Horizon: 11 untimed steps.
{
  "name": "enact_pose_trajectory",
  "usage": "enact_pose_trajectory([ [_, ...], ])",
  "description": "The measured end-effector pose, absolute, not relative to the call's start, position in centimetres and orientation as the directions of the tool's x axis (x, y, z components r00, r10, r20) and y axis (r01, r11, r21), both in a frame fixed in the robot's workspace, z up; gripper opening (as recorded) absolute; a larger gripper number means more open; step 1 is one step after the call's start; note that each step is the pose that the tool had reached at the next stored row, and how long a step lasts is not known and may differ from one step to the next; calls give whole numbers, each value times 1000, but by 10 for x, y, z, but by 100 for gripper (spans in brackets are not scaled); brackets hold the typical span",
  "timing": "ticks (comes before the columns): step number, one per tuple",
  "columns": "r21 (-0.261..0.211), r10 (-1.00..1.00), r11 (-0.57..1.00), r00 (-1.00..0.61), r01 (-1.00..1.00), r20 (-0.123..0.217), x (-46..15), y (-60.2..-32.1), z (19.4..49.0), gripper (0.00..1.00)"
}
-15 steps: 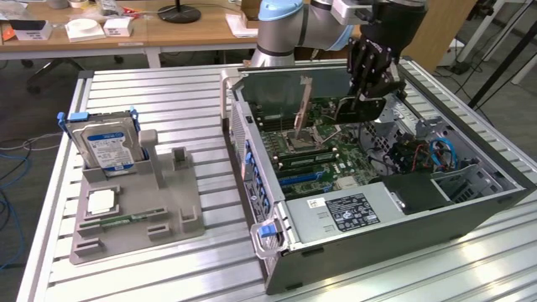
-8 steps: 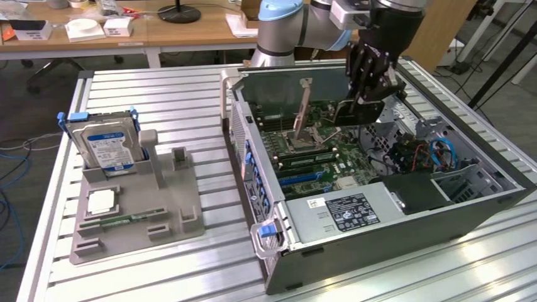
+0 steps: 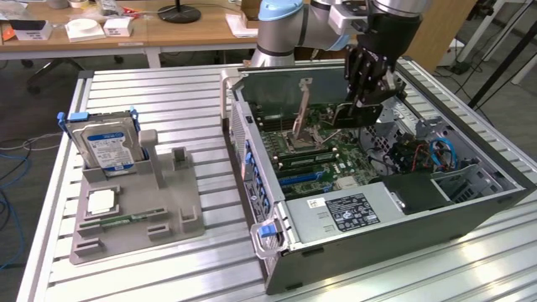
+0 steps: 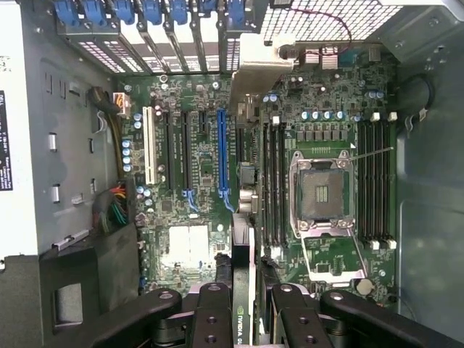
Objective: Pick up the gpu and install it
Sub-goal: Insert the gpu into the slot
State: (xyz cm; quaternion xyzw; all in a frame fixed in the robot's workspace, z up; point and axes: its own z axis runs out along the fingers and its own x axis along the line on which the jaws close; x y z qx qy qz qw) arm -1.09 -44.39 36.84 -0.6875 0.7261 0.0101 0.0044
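Arm (image 3: 290, 25) bends in from behind the open computer case (image 3: 369, 242) on the desk (image 3: 160, 100), wrist pointing straight down into it. End effector (image 4: 245, 310) is partly closed, clamping the gpu (image 4: 243, 257) edge-on over the motherboard (image 4: 192, 181).

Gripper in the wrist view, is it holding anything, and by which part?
Yes: the gripper is shut on the graphics card, clamping its upper edge, the one facing away from the motherboard.

A ribbed aluminium table (image 3: 168, 94) stands on a dark grey floor (image 3: 21, 119), with light wooden desks (image 3: 197, 33) behind it carrying white boxes (image 3: 84, 28) and a black round stand base (image 3: 178, 12).
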Motion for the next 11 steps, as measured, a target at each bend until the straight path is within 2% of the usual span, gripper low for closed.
enact_pose_trajectory([
  [11,9,-998,54,-55,-998,-21,-12,-444,366,26],
])
